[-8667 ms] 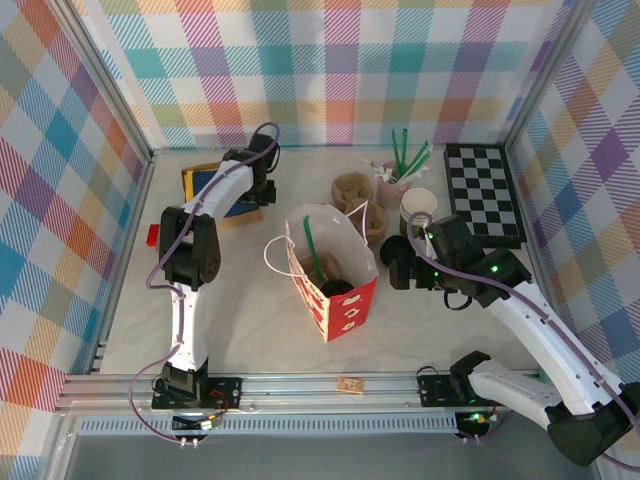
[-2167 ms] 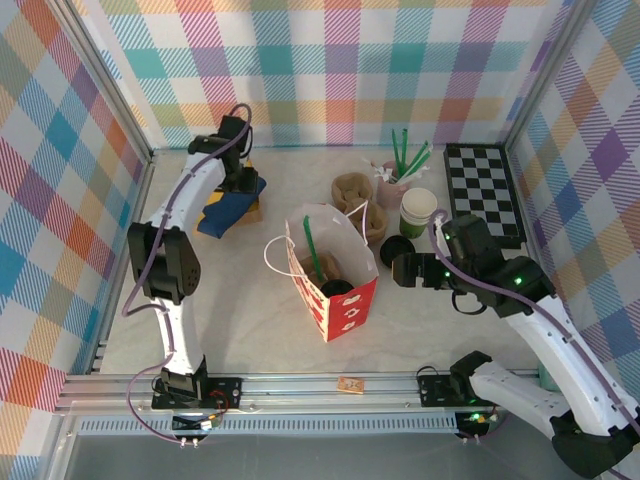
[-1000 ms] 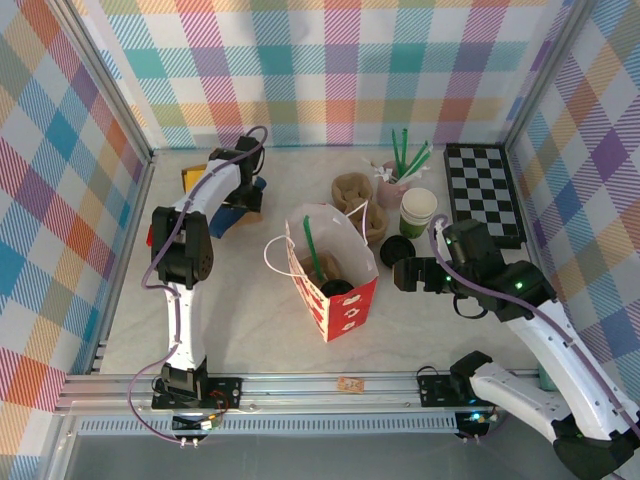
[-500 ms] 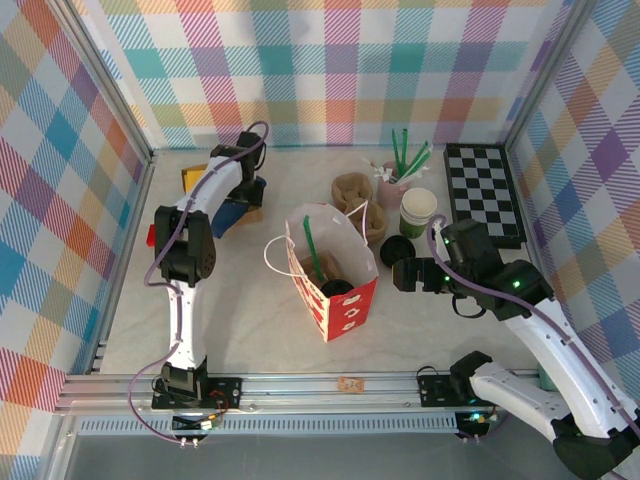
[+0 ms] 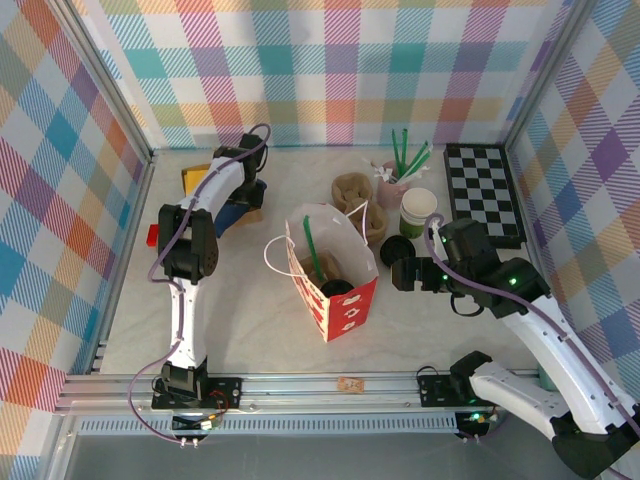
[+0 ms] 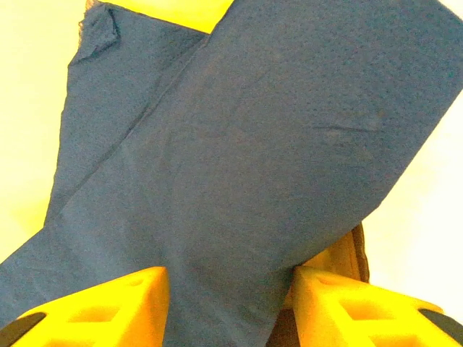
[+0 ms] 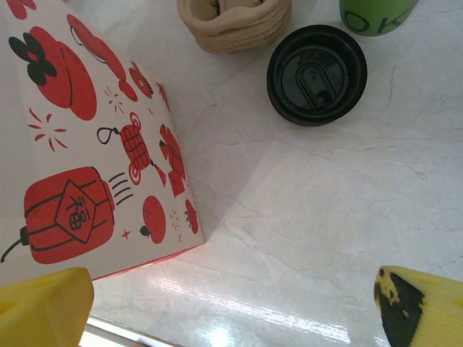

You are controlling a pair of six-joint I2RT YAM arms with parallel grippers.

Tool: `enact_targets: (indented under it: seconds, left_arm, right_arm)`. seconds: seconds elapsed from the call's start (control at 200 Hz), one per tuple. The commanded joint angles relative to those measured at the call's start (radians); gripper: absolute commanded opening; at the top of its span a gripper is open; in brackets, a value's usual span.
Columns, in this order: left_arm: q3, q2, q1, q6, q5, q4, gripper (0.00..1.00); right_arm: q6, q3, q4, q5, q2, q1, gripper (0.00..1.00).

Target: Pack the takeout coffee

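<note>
At the far left of the table (image 5: 250, 320), the left claw (image 6: 228, 303) is down on a blue napkin (image 6: 253, 159) that lies across a yellow box (image 5: 195, 178). Its yellow fingers (image 6: 94, 307) stand apart with the folded napkin running between them and a gap showing beside the right one. Whether they are pinching it cannot be told.

In the middle stands an open paper bag (image 5: 345, 305), white with red lantern prints. The takeout coffee (image 5: 338, 288) sits inside it, toward the near right corner. Only its round black lid shows from above, and the cup body is hidden by the bag wall. A green straw (image 5: 310, 243) leans inside the bag beside it.

Just beyond the bag, a tan cardboard stack (image 7: 235, 22) rests on the table. A loose black lid (image 7: 317, 74) lies flat next to it. A lidless green-and-cream cup (image 5: 418, 210) stands upright just beyond the lid. Farther right lies a black-and-white checkerboard (image 5: 483, 195).

The right claw (image 7: 231, 307) hangs above bare table near the loose lid, with its fingers spread wide and nothing between them.
</note>
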Motion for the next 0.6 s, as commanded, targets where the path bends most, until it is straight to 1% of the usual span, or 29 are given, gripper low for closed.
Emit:
enact_targets:
  seconds: [0.0,0.165,0.375,0.595]
  left_arm:
    - [0.008,0.01,-0.009,0.005,-0.022,-0.019,0.44]
    - [0.009,0.009,-0.009,0.007,-0.043,-0.021,0.33]
    - [0.019,-0.009,-0.009,0.007,-0.049,-0.022,0.15]
    - [0.024,-0.04,-0.009,0.007,-0.067,-0.022,0.01]
  right_arm:
    - [-0.012,-0.003,0.017,0.0,0.001,-0.007,0.99]
    - [-0.012,-0.001,0.015,0.001,0.001,-0.008,1.0]
    - [-0.009,0.001,0.018,0.001,0.001,-0.007,1.0]
    - [-0.008,0.005,0.021,0.001,-0.001,-0.007,1.0]
